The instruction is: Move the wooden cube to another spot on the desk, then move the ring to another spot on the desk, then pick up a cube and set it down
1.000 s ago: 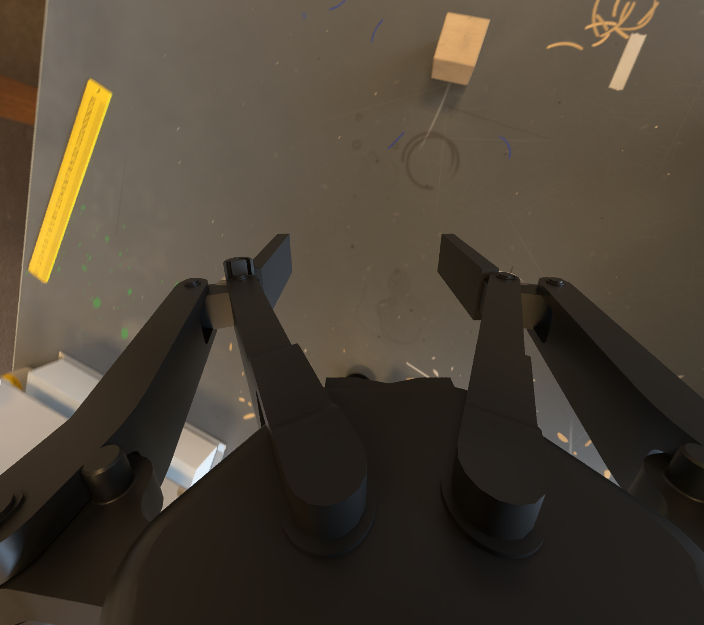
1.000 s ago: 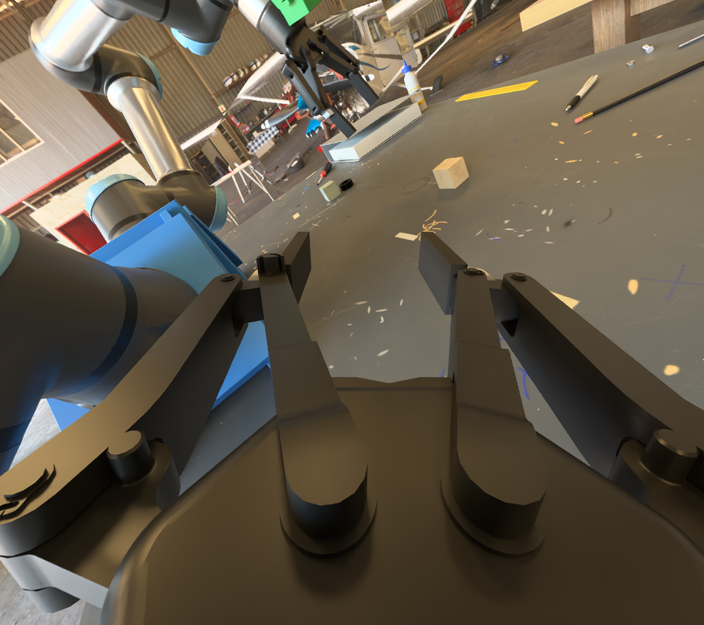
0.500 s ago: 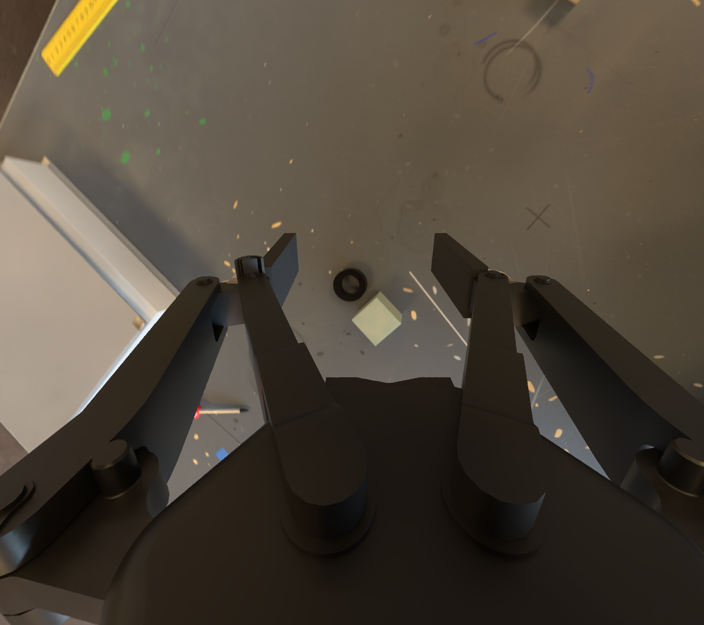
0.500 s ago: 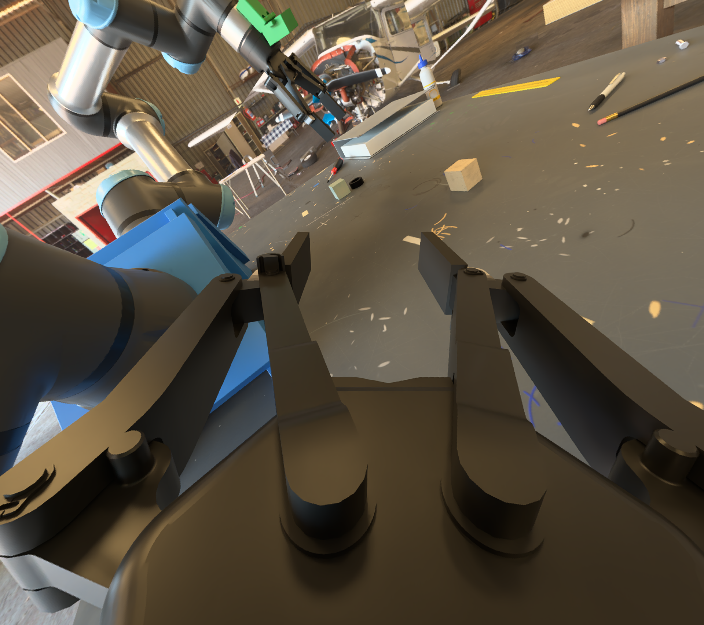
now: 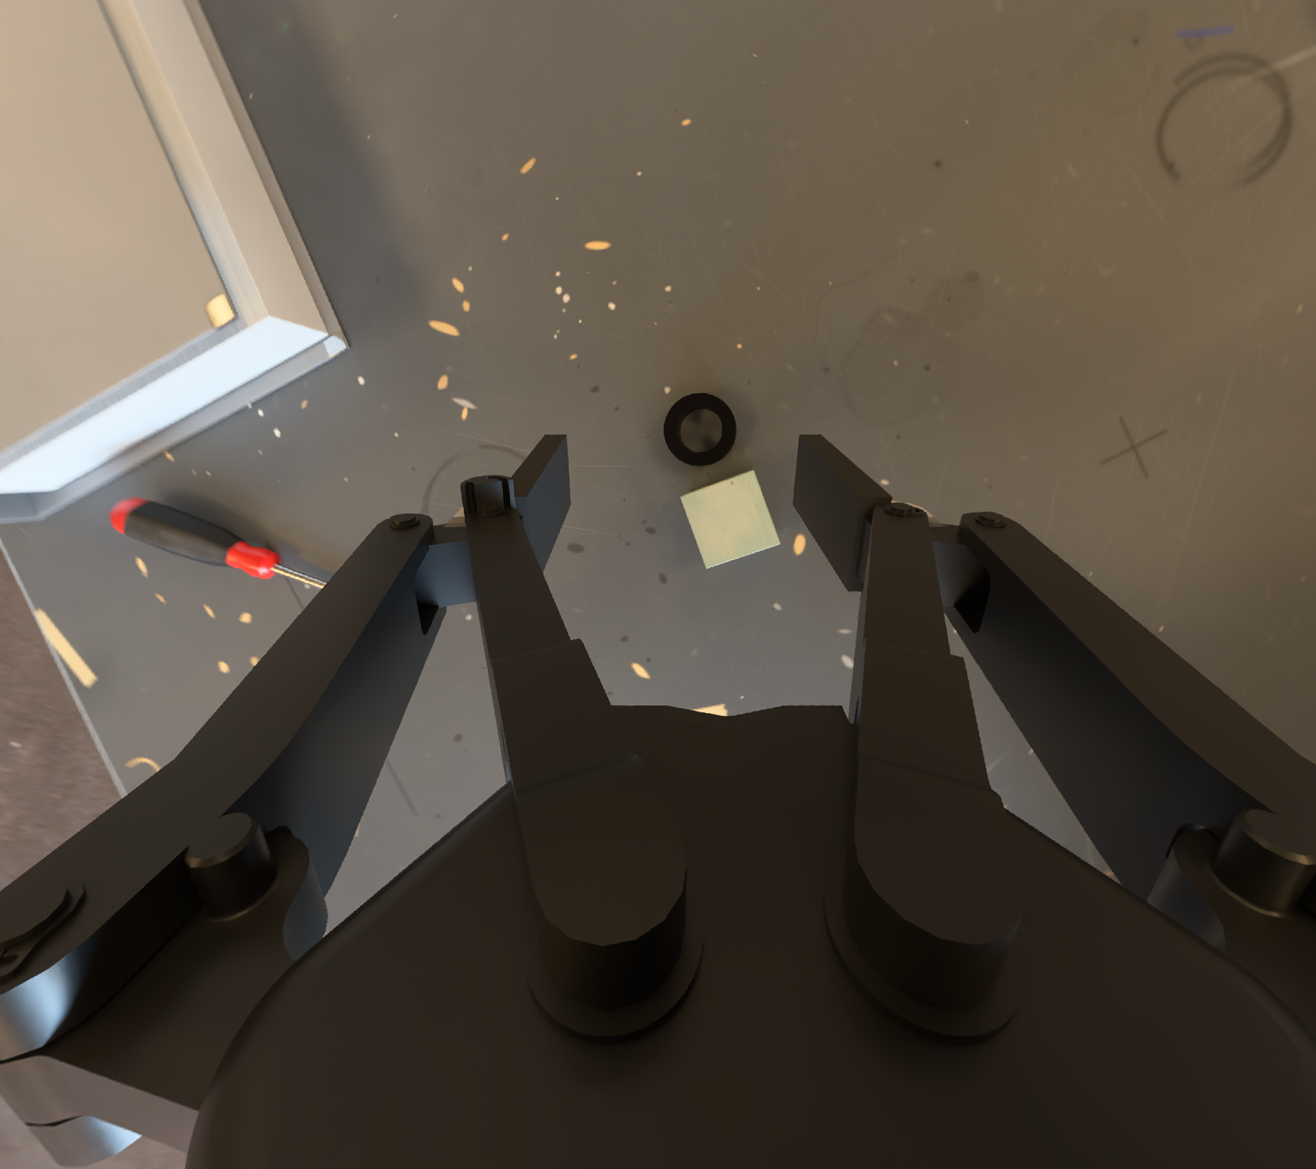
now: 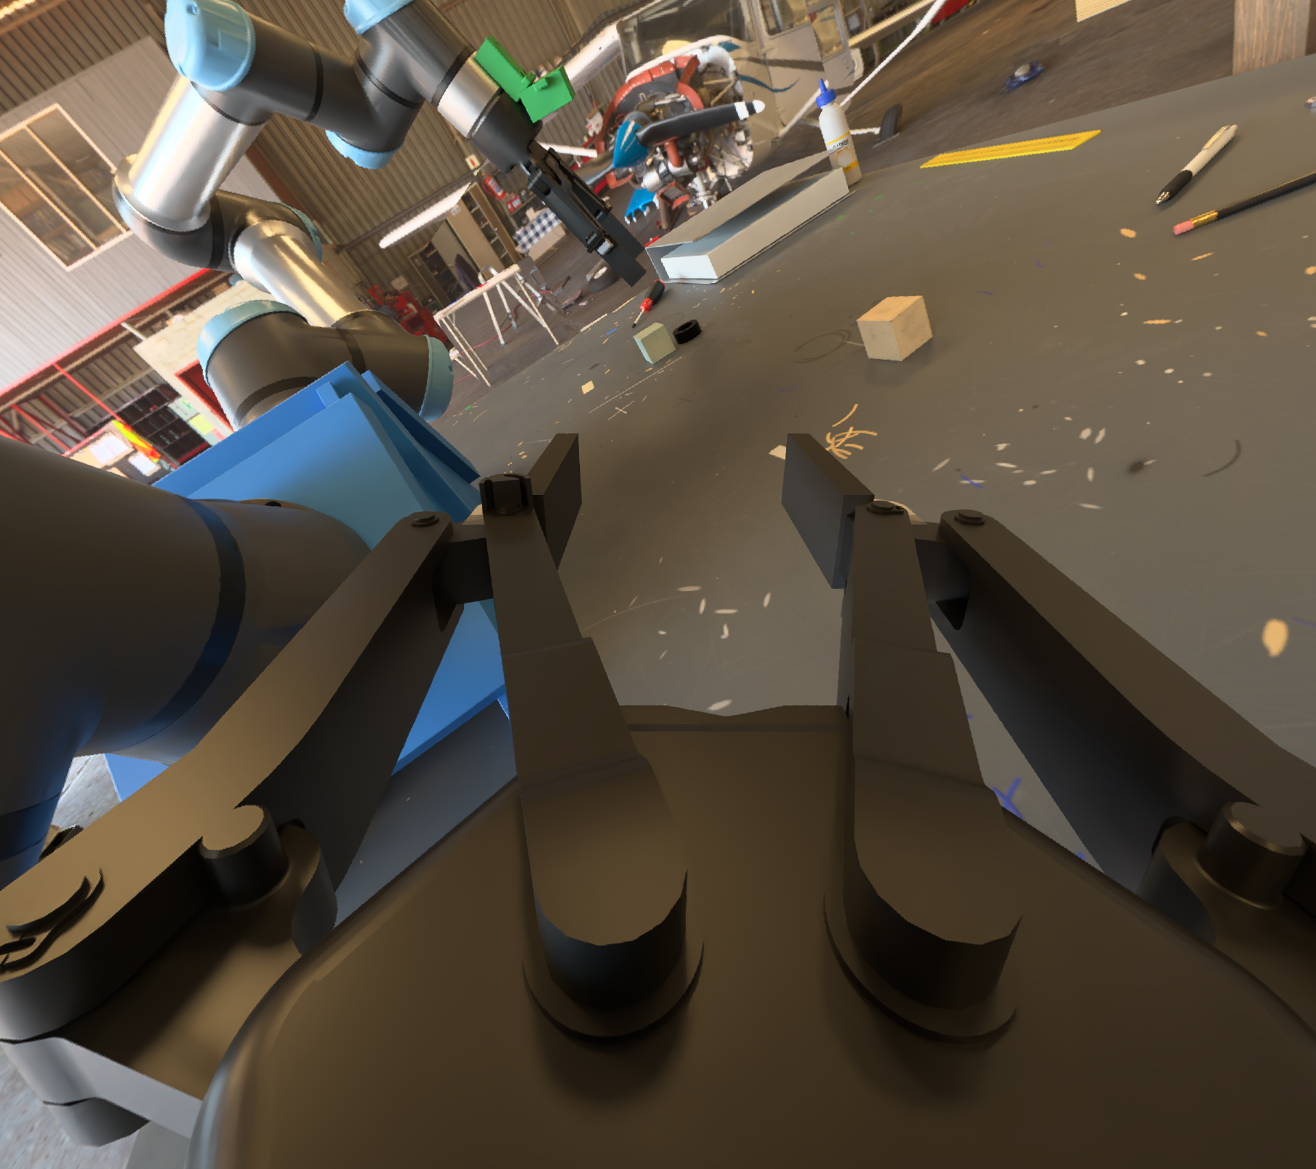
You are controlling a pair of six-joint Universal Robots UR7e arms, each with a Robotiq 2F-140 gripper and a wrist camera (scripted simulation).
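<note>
- The grey desk (image 5: 926, 251) fills my left wrist view, scuffed and speckled with pale flecks, a few green spots, a pencilled circle and a small cross mark.
- A shallow white tray (image 5: 164, 187) lies on the desk off to the left of my left gripper; from my right wrist view it sits at the far end (image 6: 755, 223), just past my left arm's fingers.
- A white bottle with a blue cap (image 6: 834, 134) stands behind the tray; it bears a label, too small for me to make out.
- A yellow ruler (image 6: 1011, 148) lies flat at the far edge; its markings are too fine to tell.
- My left gripper (image 5: 682, 497) hangs above the desk with its fingers spread wide, holding nothing and touching nothing.
- My right gripper (image 6: 680, 497) is likewise spread wide and empty, well above the desk and well apart from every object.
- The wooden cube (image 6: 894, 327) rests on the desk by itself, near a pencilled circle, well apart from the other cube and the ring.
- A pale green cube (image 5: 730, 518) sits on the desk, seen between my left fingers, closer to the right one.
- The black ring (image 5: 699, 428) lies flat just beside that cube, at its far corner; whether they touch I cannot tell.
- A screwdriver with a red and black handle (image 5: 192, 538) lies near the tray's corner, left of my left fingers.
- A pen (image 6: 1196, 163) and a pencil (image 6: 1243, 205) lie at the far right of the desk, near each other.
</note>
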